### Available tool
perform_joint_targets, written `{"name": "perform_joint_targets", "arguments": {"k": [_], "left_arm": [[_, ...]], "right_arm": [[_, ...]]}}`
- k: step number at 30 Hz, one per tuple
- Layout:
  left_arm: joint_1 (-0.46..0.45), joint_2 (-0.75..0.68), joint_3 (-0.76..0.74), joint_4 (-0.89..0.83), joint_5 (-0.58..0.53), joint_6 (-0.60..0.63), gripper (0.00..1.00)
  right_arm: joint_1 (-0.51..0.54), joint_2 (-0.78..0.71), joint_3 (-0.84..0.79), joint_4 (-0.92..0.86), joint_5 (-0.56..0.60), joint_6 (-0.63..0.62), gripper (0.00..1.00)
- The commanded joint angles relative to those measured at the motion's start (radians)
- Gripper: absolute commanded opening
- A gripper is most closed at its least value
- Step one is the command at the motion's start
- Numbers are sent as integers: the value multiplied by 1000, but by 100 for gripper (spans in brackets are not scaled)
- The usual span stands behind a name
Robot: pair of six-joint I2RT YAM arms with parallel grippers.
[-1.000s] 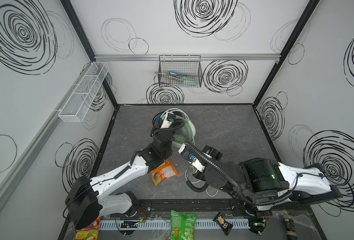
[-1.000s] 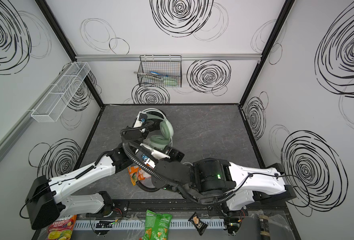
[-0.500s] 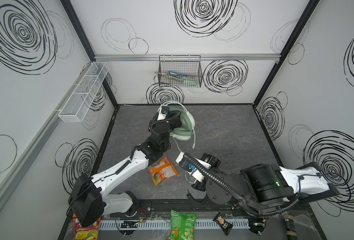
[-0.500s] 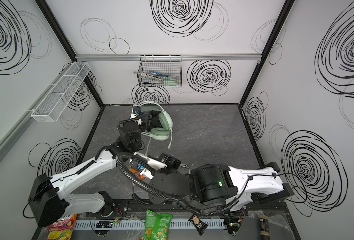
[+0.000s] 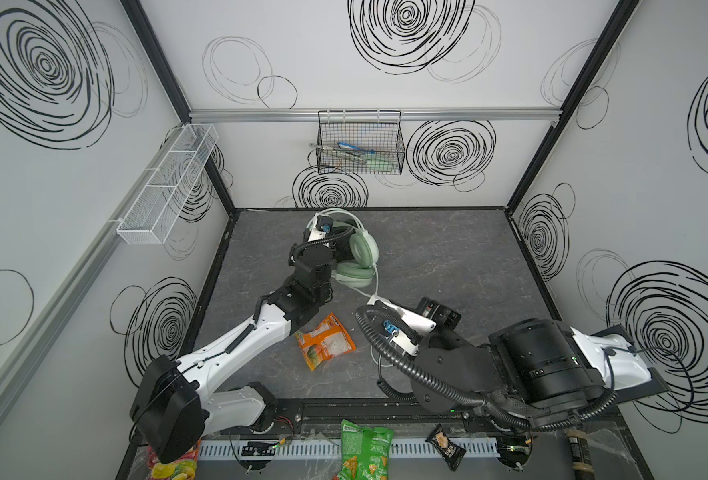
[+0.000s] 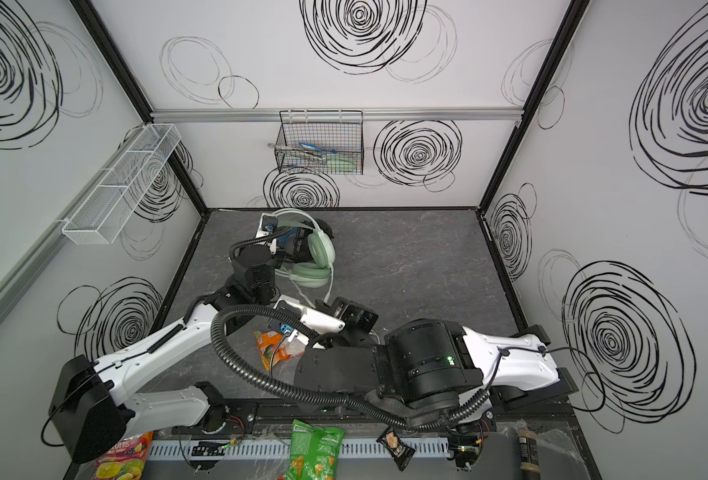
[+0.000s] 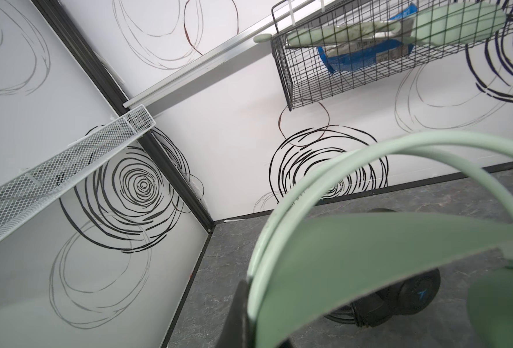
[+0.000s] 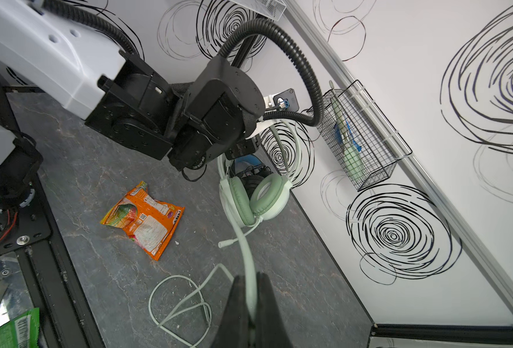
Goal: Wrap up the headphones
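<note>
Both clamped tight, left gripper (image 7: 249, 313) on mint headset (image 8: 267, 195), right gripper (image 8: 251, 301) on whitish cable (image 8: 246, 250).

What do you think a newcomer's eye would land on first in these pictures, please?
Probably the mint-green headset at the back left of the table, held by its headband in the left end effector. Its whitish cable runs forward to the right end effector, which is shut on it. An orange snack bag lies on the table between the arms.

White-shelled arms (image 5: 240, 345), black joints (image 5: 543, 361), ribbed hoses (image 5: 402, 365)
</note>
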Motion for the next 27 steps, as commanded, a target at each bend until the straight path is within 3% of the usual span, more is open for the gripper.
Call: {"name": "perform_joint_targets", "arguments": {"k": [1,6,9,14,18,27], "left_arm": [[23,-54,46,-78,50,-25,0],[44,-87,112,-379,331,-209,0],[79,-134,82,-451,524,-333,0],[105,-204,15,-502,732,-440,0],[108,-266,-28,-513,878,-527,0],[94,-357,-140,-425,1117,-731,0]], "right_arm": [[-20,13,25,19,109,-5,0],[-46,14,12,224,129,-215,0],[-45,-9,-3,327,105,-317,0],[-60,-12,12,367,103,-411,0],[-112,-25,-1,393,23,-430,0],[-222,15,-28,393,-113,-453,0]]}}
